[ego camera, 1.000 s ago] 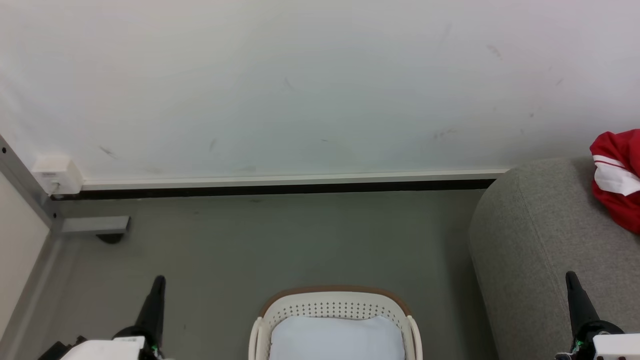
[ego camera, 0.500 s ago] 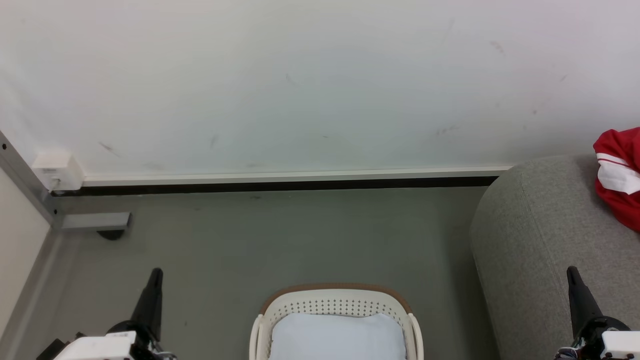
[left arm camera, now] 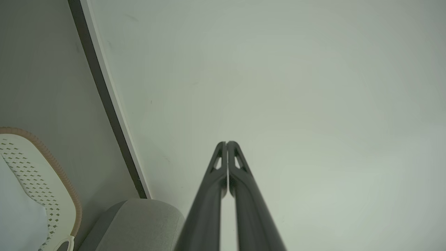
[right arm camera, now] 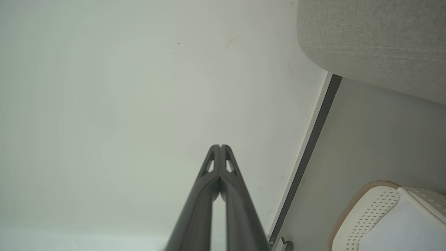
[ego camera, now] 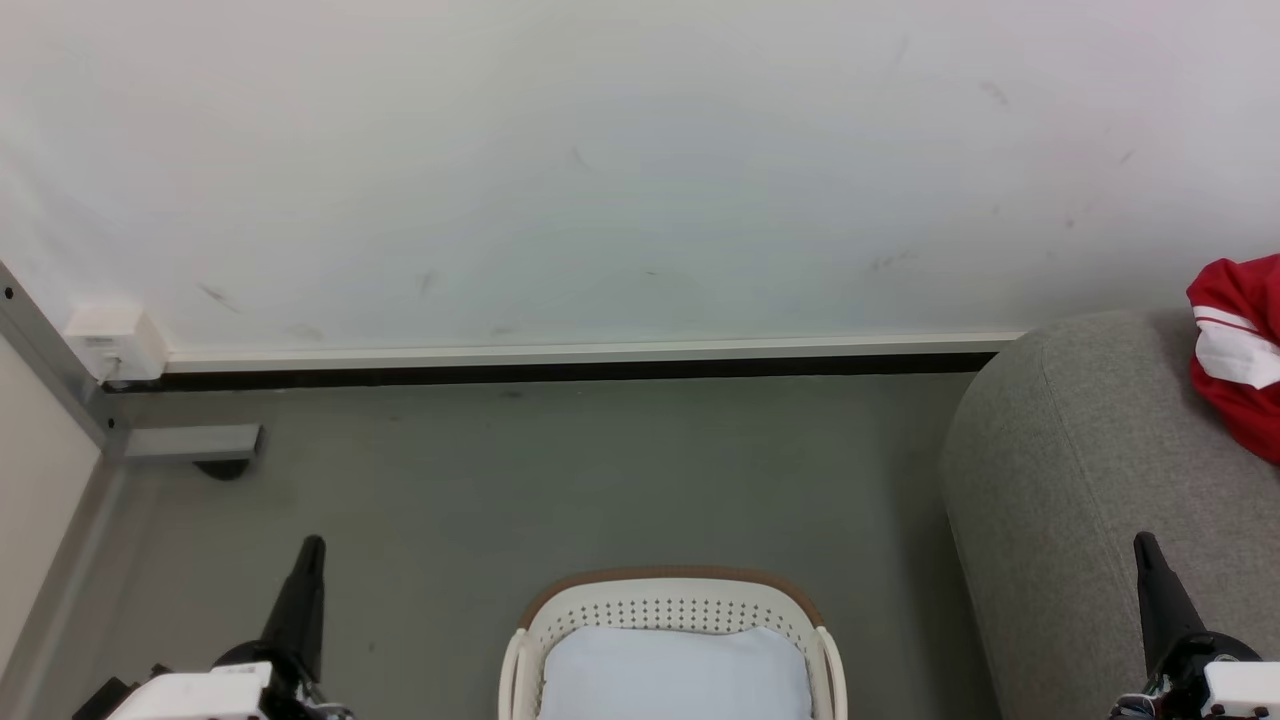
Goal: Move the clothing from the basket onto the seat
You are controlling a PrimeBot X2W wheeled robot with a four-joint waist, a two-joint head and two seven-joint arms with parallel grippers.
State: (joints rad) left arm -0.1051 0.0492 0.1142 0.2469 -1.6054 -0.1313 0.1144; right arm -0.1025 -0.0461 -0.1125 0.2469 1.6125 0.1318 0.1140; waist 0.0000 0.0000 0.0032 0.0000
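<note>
- The left gripper (left arm camera: 227, 143) has its two long dark fingers pressed together at the tips, with only a thin slit lower down. Nothing is between them, and they touch nothing else.
- The right gripper (right arm camera: 220, 146) is the same: fingertips meeting, empty, pointing at the pale wall (ego camera: 640, 180).
- In the head view both grippers sit low, the left over the grey floor (ego camera: 600, 480) and the right in front of the seat (ego camera: 1080, 480).
- Between them stands the basket (ego camera: 670, 605), white and perforated with a brown rim. A pale blue-white pad (ego camera: 675, 675) lies flat inside it.
- A strip of floor separates the basket from the seat, which is light grey woven fabric with a rounded, bulky edge.
- The clothing (ego camera: 1245, 415) lies crumpled on top of the seat at the head view's right edge. It is bright red with a broad white band and a thin white stripe, and is partly cut off by the frame.
</note>
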